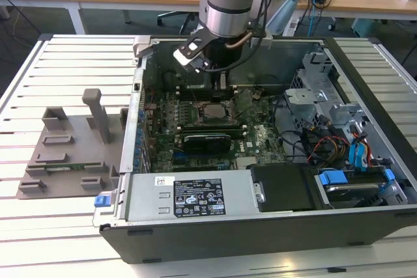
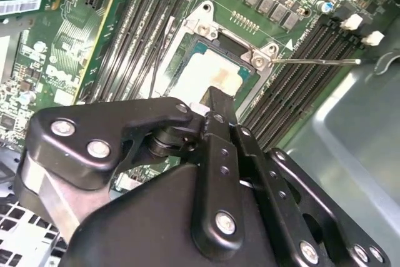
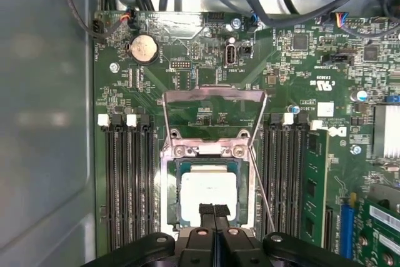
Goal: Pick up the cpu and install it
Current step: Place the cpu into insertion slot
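The cpu, a pale square chip with a dark green rim, lies flat in the motherboard socket; it also appears in the second wrist view and in the exterior view. The socket's metal load plate stands swung open, and its thin lever sticks out to one side. My gripper hangs straight over the chip, its two black fingers pressed together with the tips a little above the chip's top face. In the exterior view the gripper reaches down inside the open computer case.
Memory slots flank the socket, and one green module sits in them. A black expansion card lies just in front of the socket. A grey tray with posts rests outside the case at the exterior view's left. Drive bays and cables crowd the right.
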